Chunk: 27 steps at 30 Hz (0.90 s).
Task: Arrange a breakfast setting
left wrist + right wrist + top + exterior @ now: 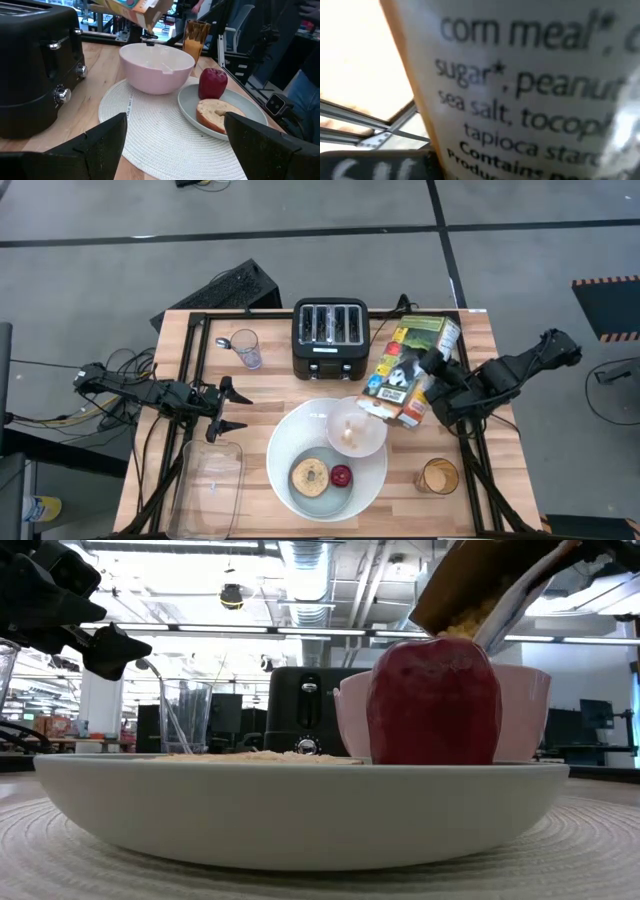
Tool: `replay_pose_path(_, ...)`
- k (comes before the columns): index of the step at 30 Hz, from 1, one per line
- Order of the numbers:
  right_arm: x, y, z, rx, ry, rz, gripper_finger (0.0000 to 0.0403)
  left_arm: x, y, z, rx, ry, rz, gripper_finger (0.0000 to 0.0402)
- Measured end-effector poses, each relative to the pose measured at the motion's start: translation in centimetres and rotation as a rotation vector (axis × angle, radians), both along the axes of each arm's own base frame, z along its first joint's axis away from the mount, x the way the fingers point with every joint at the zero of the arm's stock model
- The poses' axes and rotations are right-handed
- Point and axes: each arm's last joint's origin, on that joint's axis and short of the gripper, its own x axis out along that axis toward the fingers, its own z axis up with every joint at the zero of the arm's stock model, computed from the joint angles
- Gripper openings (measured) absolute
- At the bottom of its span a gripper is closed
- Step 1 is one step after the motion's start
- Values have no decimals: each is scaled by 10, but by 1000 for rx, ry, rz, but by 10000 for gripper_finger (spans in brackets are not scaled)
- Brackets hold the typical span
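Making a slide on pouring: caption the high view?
Right gripper tips a cereal box over the bowl; left gripper waits open.

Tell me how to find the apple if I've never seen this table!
Look for the black toaster at the back of the wooden table, then come forward to the round white placemat and the plate on it. The apple stands upright there beside the pale bagel half; it's the only small, shiny, dark red thing.
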Motion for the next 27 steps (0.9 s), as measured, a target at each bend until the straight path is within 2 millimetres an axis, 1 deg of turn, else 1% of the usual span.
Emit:
replay_pose_path(4,6,3,-1,-49,5,11,164,0,0,0,0,0,0,320)
replay_pose_path(10,14,7,-7,-71,43,13,164,0,0,0,0,0,1,320)
replay_pose_path(15,14,8,-5,-134,14,15,164,0,0,0,0,0,0,320)
replay_pose_path(27,11,16,-5,-144,19,72,164,0,0,0,0,0,0,320)
